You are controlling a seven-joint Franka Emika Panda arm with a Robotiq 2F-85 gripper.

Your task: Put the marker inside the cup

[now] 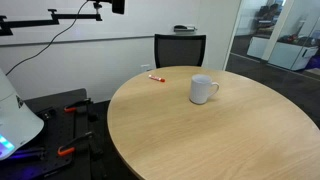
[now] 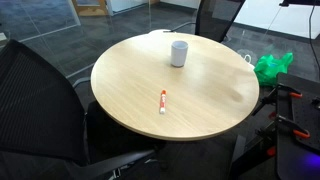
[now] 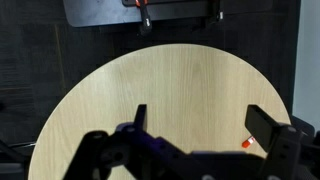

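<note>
The red marker lies flat on the round wooden table near its far edge; it also shows near the table's front edge in an exterior view. The white cup stands upright on the table, well apart from the marker, and shows at the table's far side in an exterior view. In the wrist view my gripper is open and empty above the table. The marker's red tip and part of its white body peek out beside the right finger. The cup is out of the wrist view.
A black office chair stands behind the table. A dark chair sits close beside the table. A green bag lies on the floor. Clamps and gear lie on a dark stand beside the table.
</note>
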